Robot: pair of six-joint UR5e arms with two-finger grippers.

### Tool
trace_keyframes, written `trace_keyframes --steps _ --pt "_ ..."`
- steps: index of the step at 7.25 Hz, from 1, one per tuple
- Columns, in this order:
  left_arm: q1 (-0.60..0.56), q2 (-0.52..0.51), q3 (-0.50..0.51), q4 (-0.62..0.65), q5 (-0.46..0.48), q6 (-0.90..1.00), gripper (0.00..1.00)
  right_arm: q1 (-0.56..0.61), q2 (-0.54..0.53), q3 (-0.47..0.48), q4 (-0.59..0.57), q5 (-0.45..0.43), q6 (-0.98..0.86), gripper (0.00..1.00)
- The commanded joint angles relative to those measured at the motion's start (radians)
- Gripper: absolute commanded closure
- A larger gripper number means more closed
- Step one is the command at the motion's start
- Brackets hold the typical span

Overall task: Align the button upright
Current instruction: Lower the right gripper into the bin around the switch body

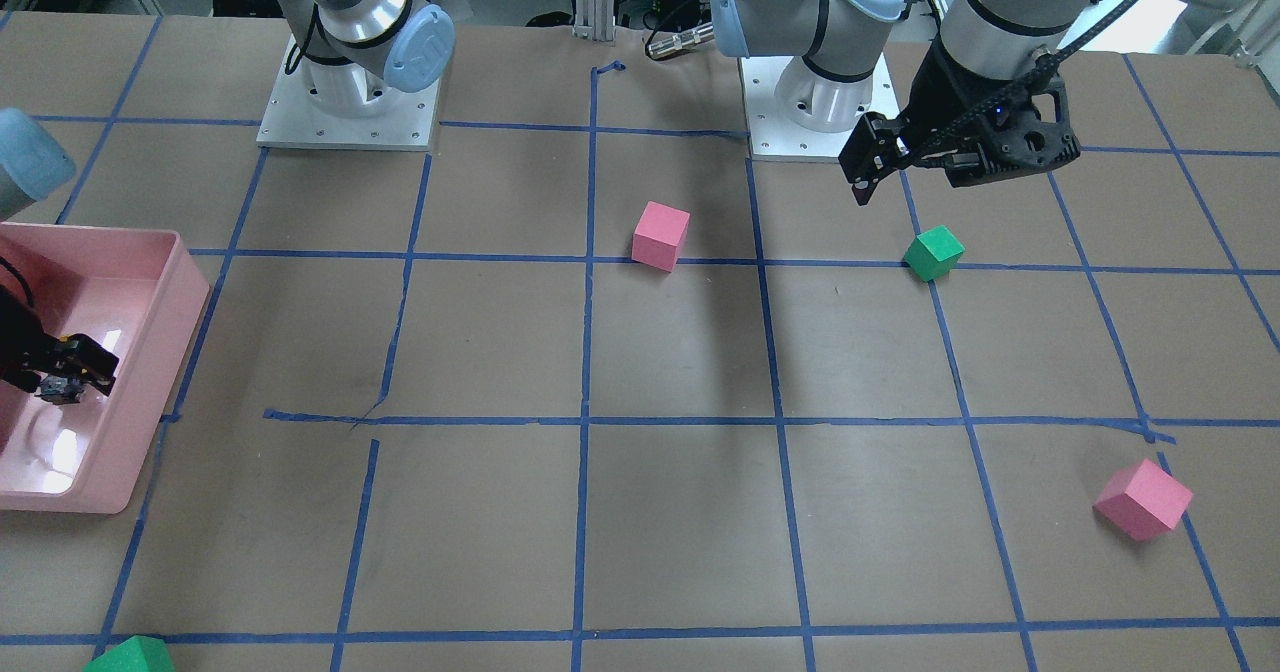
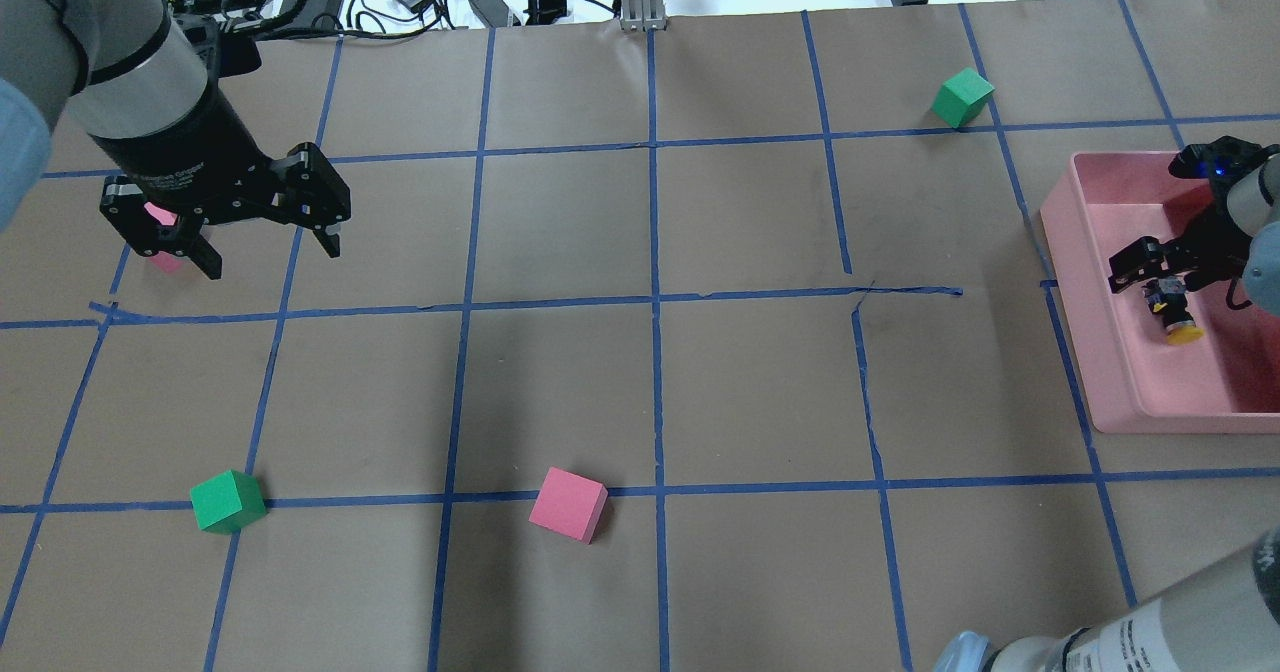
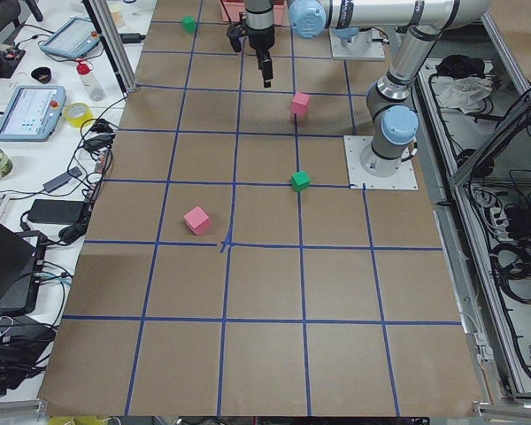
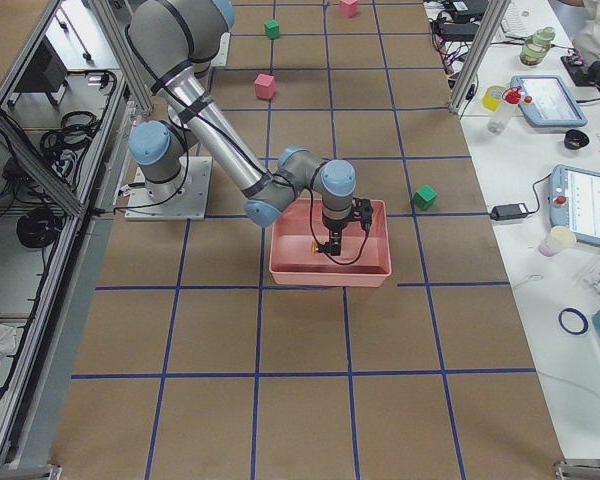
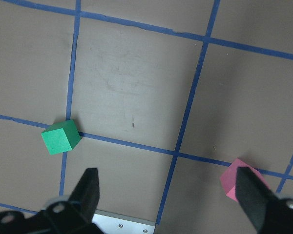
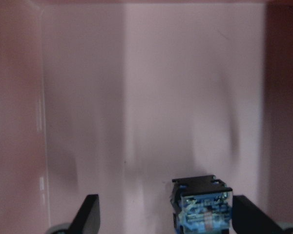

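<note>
1. The button (image 2: 1176, 318) lies on its side on the floor of the pink bin (image 2: 1090, 312), with its yellow cap toward the robot. In the right wrist view only its blue base block shows, cut off by the bottom edge.
2. The right gripper (image 6: 168, 217) hangs over the button with its fingers spread wide, gripping nothing. The button sits between them, nearer the right-hand finger in that view, with a gap only to the left-hand one.
3. The overhead view's right edge cuts off the bin, and the right arm hides part of its far side.
4. The left gripper (image 2: 270, 257) hovers far to the left, wide open and empty, half hiding a pink cube (image 2: 163, 260).
5. The button lies apart from every bin wall, with bare floor beyond it. A green cube (image 2: 962, 97) sits near the bin's far left corner.
</note>
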Motion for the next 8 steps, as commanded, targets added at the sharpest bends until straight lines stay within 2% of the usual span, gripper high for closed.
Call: trace_keyframes --steps 1,4,5,7,8 --pt "-0.002 0.008 0.009 -0.018 -0.005 0.003 0.00 0.000 0.003 0.007 -0.008 0.001 0.001 0.05" --pt "-0.001 0.008 0.020 -0.020 -0.004 0.044 0.00 0.000 0.001 0.007 -0.005 0.000 0.001 0.08" --pt "0.010 -0.006 0.030 -0.020 -0.014 0.119 0.00 0.000 0.001 0.007 -0.005 0.000 0.001 0.15" --pt "0.015 -0.012 0.027 0.036 -0.005 0.127 0.00 0.001 0.000 0.006 0.001 -0.005 -0.001 0.65" --pt "0.013 -0.001 0.032 0.037 -0.013 0.130 0.00 0.000 -0.005 0.006 0.006 -0.007 -0.004 0.82"
